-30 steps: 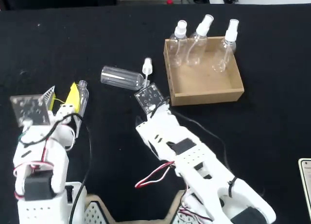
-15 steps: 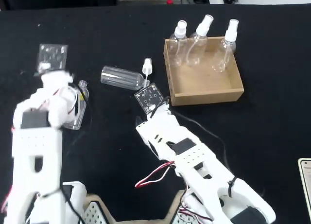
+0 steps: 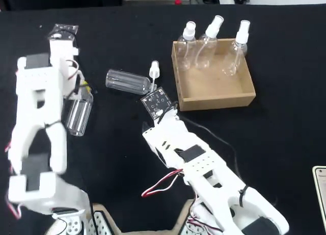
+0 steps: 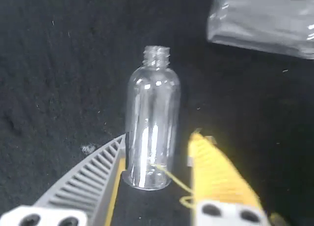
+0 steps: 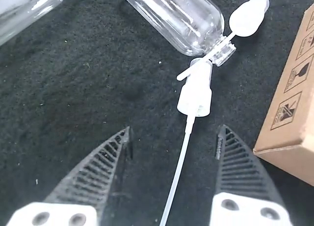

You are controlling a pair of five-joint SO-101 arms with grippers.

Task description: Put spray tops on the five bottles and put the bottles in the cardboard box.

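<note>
A capless clear bottle (image 3: pixel 79 115) lies on the black table beside the left arm (image 3: pixel 38 92). In the left wrist view this bottle (image 4: pixel 152 118) has its base between the grey and yellow fingers of my open left gripper (image 4: pixel 159 137), with a gap on the yellow side. A second capless bottle (image 3: pixel 127 82) lies farther right. My right gripper (image 5: pixel 174 130) is open over a spray top (image 5: pixel 196 93) whose tube runs between the fingers. Another white spray head (image 5: pixel 248 12) lies by that bottle's neck (image 5: pixel 223 54). Three capped bottles (image 3: pixel 209 41) lean in the cardboard box (image 3: pixel 216 100).
The box corner (image 5: pixel 294 88) is close beside the right gripper. A pale card (image 3: pixel 321 189) lies at the table's right edge. Dark equipment lines the far edge of the table.
The left arm has lowered its gripper towards the table. The capless bottle beside it stayed where it lay. The right arm has not moved.
</note>
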